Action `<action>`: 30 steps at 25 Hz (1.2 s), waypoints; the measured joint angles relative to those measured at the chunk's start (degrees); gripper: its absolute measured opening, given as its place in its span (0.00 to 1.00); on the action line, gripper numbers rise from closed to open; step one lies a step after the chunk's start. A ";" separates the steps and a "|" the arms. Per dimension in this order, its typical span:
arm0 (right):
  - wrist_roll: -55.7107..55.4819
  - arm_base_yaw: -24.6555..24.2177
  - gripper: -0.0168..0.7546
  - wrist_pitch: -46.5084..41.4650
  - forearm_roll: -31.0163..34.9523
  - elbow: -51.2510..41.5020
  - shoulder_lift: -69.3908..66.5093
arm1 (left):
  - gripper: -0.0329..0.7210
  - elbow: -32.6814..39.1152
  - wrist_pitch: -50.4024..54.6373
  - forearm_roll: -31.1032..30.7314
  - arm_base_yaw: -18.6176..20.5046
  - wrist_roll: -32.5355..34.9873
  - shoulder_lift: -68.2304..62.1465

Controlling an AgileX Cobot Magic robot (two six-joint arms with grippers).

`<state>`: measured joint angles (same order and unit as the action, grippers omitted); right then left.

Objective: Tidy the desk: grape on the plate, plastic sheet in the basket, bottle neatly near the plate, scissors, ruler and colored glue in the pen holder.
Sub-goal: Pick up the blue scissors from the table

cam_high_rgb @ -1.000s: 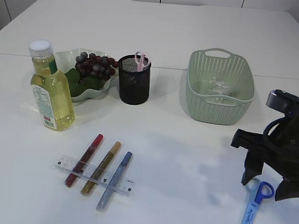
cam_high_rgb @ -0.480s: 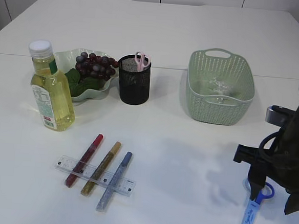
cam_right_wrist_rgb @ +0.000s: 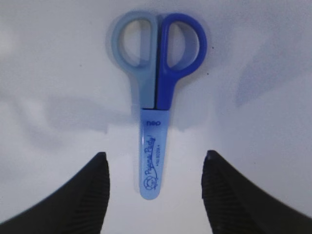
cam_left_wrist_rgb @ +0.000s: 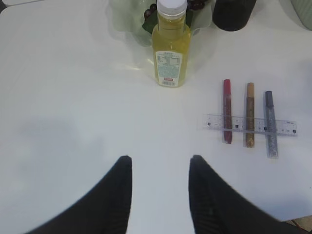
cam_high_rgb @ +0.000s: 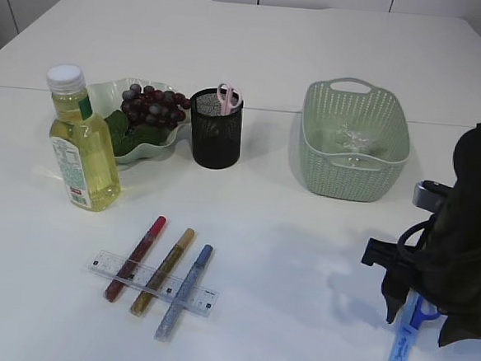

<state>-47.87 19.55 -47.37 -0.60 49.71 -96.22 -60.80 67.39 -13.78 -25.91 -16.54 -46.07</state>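
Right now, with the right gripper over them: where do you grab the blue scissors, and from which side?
Probably across the sheathed blades just below the handle loops, coming straight down. The blue scissors lie flat and closed on the table, centred between the open fingers of the right gripper; that narrow, straight section fits the gap, while the loops are wider.

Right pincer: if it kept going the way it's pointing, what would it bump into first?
Probably the blue scissors. The open right pincer points down at them, with the capped blade end lying between its fingers, so it would likely touch the scissors or the table beside them.
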 joint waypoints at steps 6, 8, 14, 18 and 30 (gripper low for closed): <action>-1.35 0.00 0.63 1.03 0.00 0.00 -2.70 | 0.43 0.00 0.24 0.00 0.00 0.00 0.00; -1.58 0.00 0.63 1.93 0.00 0.00 -3.43 | 0.43 0.00 0.27 0.00 0.00 0.00 0.00; -3.32 0.00 0.60 4.61 -0.80 0.00 -3.54 | 0.43 0.00 0.49 0.00 0.00 0.11 0.00; -4.16 0.00 0.59 4.70 -2.30 0.00 -3.54 | 0.43 0.00 0.53 0.00 0.00 0.19 0.00; -4.40 0.00 0.59 4.70 -3.97 0.00 -3.54 | 0.43 0.00 0.53 0.00 0.00 0.86 0.00</action>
<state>-52.26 19.55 -42.68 -4.56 49.71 -99.76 -60.80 67.92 -13.78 -25.91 -15.68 -46.07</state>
